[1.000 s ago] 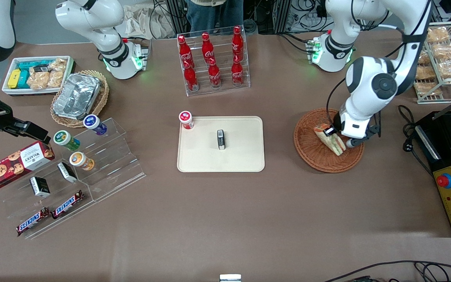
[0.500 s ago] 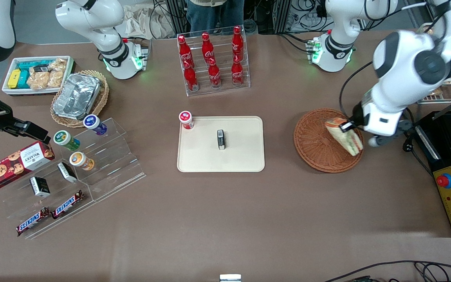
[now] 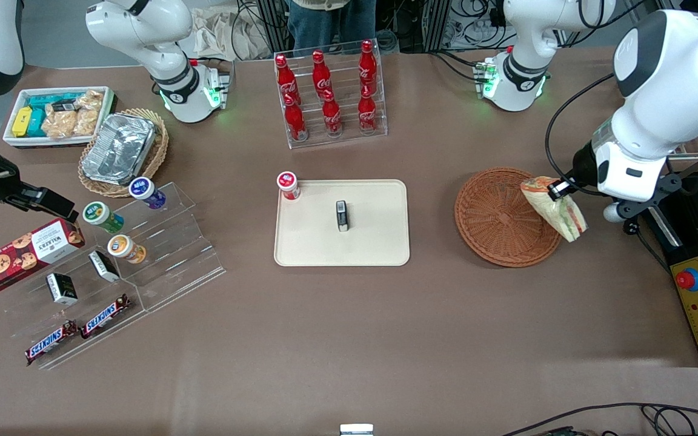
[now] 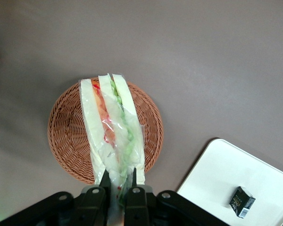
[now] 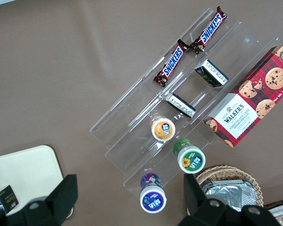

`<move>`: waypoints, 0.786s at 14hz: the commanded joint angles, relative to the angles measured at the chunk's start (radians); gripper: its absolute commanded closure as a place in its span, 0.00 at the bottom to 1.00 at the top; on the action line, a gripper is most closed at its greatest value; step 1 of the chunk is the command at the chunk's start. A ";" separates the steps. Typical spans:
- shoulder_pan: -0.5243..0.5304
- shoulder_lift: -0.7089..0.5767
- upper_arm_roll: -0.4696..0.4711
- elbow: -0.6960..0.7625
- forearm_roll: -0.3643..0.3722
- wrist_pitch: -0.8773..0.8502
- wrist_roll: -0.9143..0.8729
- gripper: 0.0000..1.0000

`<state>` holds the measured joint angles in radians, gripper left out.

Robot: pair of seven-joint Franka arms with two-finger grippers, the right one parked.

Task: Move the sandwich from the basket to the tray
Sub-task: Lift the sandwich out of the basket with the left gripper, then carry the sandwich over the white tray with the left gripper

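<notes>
Gripper (image 4: 118, 184) pinched shut on one narrow end of the sandwich (image 4: 114, 134); wedge hangs from it, clear of the basket (image 3: 494, 221), above the basket's rim toward the working arm's end of the table. Basket looks empty underneath in the wrist view.

Handling, as judged: light item, soft bread, slick clear wrap. Held by an end, so the free length droops and may swing; the wedge sits tilted in the front view. Fingers (image 4: 132, 181) bite across the layers near the tip, where there is little bread and mostly film, so slip or wrap pulling loose is the likely failure. A firmer hold would be across the bread faces nearer the middle, but squeezing hard there would crush the filling.

Tray (image 3: 379, 242) lies well apart, toward the table's middle. It carries a small dark box (image 3: 341, 215) near its centre and a red-capped cup (image 3: 288, 184) at one corner. Bare tray floor remains on the basket's side for setting down.
</notes>
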<state>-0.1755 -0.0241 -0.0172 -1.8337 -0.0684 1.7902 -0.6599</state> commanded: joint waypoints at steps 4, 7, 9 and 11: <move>-0.044 0.024 -0.027 0.034 0.005 -0.057 0.023 1.00; -0.076 0.062 -0.058 0.033 -0.008 -0.055 0.040 1.00; -0.103 0.093 -0.128 0.048 -0.002 -0.049 0.002 1.00; -0.165 0.111 -0.132 0.050 0.001 -0.022 -0.030 1.00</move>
<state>-0.2882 0.0552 -0.1484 -1.8237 -0.0726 1.7660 -0.6628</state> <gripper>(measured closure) 0.855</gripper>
